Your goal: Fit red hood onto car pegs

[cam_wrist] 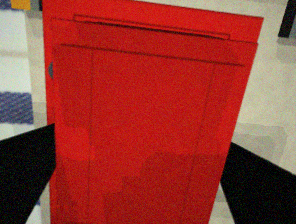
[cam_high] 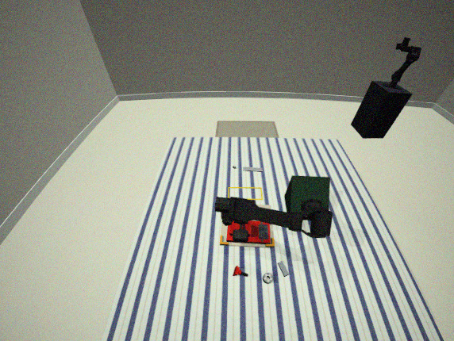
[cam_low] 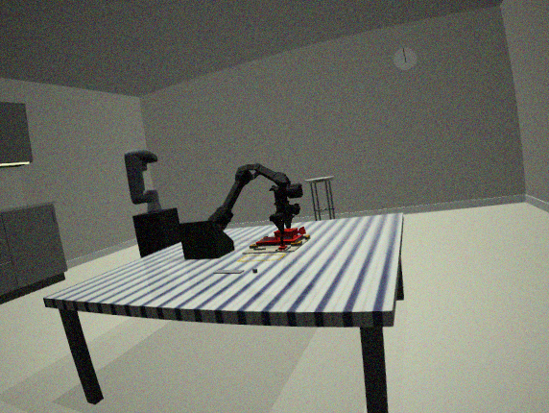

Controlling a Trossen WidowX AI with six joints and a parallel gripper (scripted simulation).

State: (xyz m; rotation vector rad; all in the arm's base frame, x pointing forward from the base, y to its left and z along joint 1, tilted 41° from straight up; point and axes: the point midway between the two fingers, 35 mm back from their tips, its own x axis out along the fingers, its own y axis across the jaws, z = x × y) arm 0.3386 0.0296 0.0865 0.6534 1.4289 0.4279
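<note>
The gripper pinches the red hood across its width, jaws spread wide, one dark finger on each side. At frame centre in the top view, the hood sits over the car chassis in its jig.

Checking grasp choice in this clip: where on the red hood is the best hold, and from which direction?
Across its two long side walls, from straight above. The gripper is shut on the hood that way: the flat roof faces up, and a finger presses each parallel side.

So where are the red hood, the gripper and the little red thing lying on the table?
Red hood [cam_wrist: 150,125], wrist view: flat roof.
Gripper [cam_low: 283,226], exterior view: between its fingertips.
Little red thing [cam_high: 238,271], top view: its red body.
</note>
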